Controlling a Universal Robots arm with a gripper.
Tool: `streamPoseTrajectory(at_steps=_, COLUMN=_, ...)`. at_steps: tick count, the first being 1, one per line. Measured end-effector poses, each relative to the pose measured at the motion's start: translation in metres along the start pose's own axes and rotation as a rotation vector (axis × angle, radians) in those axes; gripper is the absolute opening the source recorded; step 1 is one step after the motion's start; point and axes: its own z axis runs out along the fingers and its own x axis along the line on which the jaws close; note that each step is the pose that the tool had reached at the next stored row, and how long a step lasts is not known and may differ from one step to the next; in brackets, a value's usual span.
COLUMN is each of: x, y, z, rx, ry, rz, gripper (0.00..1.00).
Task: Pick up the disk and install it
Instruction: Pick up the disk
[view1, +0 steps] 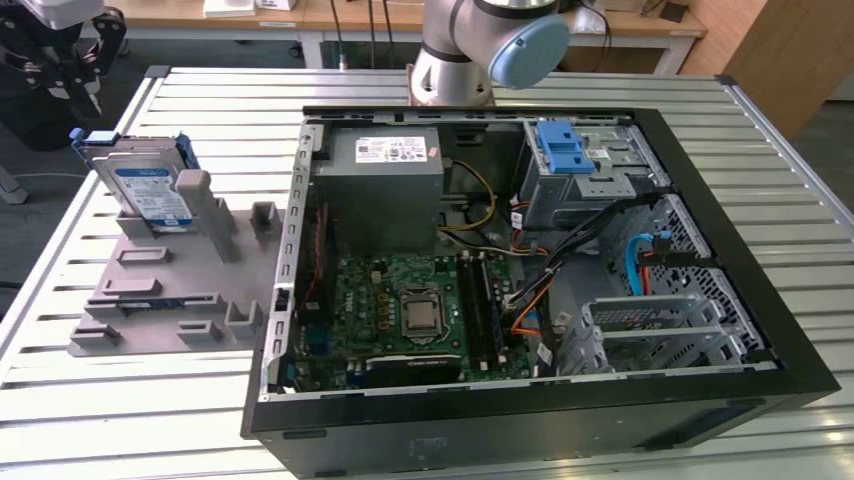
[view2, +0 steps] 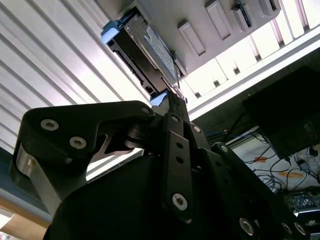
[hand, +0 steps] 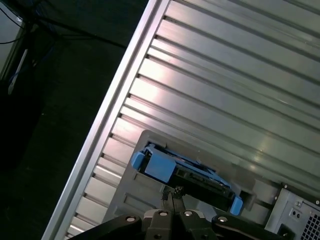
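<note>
I read the gripper (hand: 171, 192) pressed together (holding nothing), tips just short of the disk (hand: 192, 172), whose long axis lies crosswise.

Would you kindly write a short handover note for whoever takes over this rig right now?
Claw: shut and empty, close above the disk; I cannot tell whether they touch.
Disk: on edge in the grey holder, at the exterior view's left of the open PC case.
Done: nothing yet; the disk is not picked up.
Left: the pickup and the install.
</note>
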Motion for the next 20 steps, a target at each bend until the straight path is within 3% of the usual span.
streamPoseTrajectory(at_steps=20, x=0.0000, y=0.0000, z=0.0000, rx=0.0022, ry=0.0031, rz=-0.080, gripper=0.11)
